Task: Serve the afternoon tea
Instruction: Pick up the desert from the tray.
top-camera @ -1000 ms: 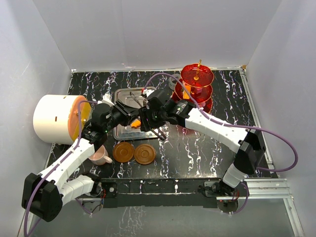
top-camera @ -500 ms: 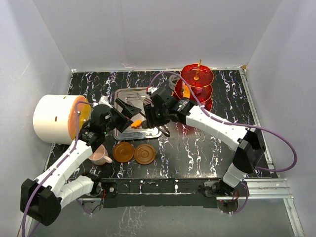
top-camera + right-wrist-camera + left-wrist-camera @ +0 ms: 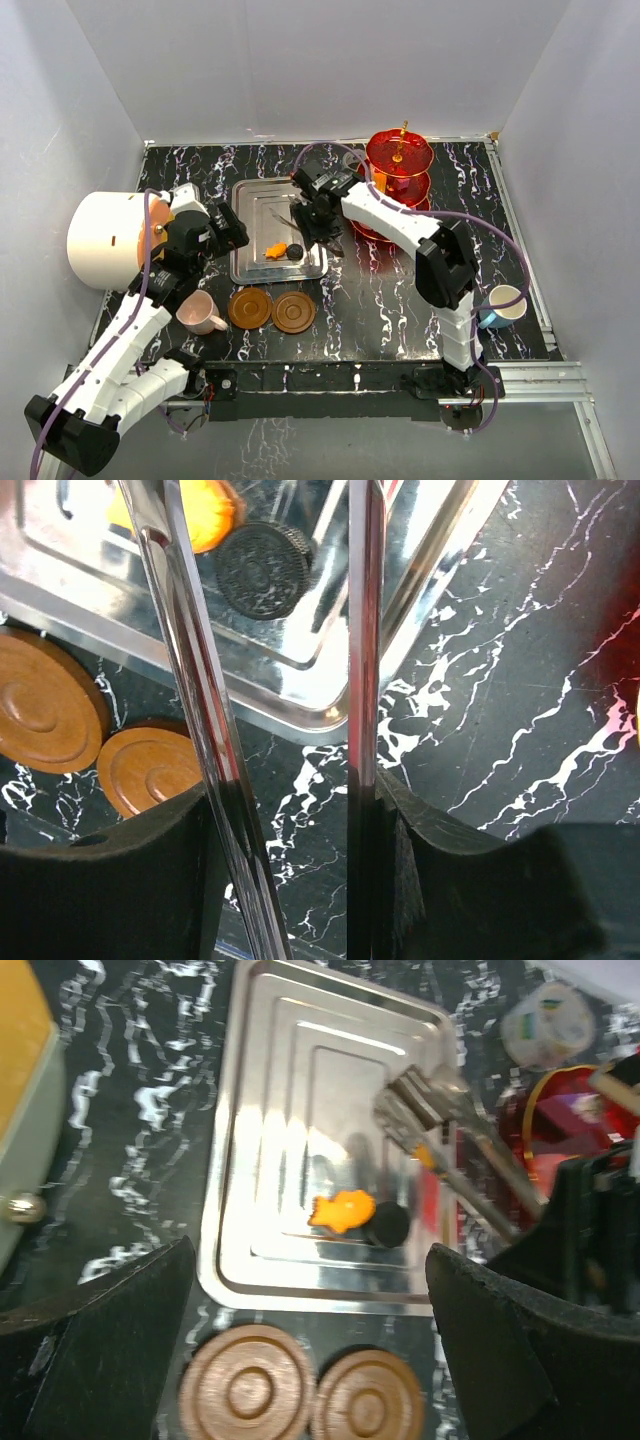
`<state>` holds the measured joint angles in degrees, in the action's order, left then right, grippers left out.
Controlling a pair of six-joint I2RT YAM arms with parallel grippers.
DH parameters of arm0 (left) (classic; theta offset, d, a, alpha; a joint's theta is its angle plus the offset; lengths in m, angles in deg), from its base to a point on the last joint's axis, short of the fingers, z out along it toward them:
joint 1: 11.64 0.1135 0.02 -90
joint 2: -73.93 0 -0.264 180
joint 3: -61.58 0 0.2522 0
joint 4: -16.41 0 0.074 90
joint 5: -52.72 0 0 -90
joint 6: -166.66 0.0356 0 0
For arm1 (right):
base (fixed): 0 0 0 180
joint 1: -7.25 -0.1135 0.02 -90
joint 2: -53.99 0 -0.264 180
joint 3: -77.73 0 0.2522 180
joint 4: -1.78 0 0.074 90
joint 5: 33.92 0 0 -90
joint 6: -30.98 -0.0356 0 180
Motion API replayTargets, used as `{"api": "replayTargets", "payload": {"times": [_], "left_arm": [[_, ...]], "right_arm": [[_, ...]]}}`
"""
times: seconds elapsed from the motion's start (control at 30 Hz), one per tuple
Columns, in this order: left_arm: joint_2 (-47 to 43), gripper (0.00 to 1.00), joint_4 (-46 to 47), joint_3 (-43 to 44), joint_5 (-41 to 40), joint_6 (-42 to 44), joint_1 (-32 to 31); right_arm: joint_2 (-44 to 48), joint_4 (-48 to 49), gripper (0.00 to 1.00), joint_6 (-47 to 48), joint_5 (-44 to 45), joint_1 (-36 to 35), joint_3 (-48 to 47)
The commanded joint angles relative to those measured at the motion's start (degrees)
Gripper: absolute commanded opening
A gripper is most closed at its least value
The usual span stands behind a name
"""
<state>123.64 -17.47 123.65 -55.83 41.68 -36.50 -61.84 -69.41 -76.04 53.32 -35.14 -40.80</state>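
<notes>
The black marbled bench (image 3: 400, 300) carries a white drum (image 3: 105, 240) with an orange face at its left edge. The left arm (image 3: 125, 335) rises from the near-left corner and leans toward the drum. The left gripper (image 3: 222, 238) points right at the steel tray's (image 3: 255, 200) left rim, its fingers (image 3: 110, 1330) spread wide with nothing between them.

The right arm (image 3: 440, 265) stands steeply from its base, bends at the elbow and reaches far-left in front of the red three-tier stand (image 3: 400, 158), which stands just right of the tray. The right gripper (image 3: 318, 215) is clamped on silver tongs (image 3: 185, 680), whose two blades hang apart over the tray's middle.

The blue cup (image 3: 503, 303) sits at the right, beside the right arm. The pink cup (image 3: 200, 312) is just left of two brown saucers (image 3: 250, 307) set side by side in front of the tray. On the tray lie an orange sweet (image 3: 342, 1210) and a black sweet (image 3: 387, 1225), touching.
</notes>
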Motion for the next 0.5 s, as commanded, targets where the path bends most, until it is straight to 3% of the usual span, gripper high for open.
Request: {"api": "replayTargets", "payload": {"times": [0.0, 0.47], "left_arm": [[-0.90, 0.99, -3.00, -0.48, -8.03, 11.80, -0.01], [-3.35, 0.99, -0.60, -9.18, -8.17, 13.58, -0.01]], "right_arm": [[-1.46, -2.24, 0.46, 2.32, -4.79, 3.70, -5.78], [-6.58, -4.64, 0.46, 3.59, -7.90, 8.32, -7.72]]}}
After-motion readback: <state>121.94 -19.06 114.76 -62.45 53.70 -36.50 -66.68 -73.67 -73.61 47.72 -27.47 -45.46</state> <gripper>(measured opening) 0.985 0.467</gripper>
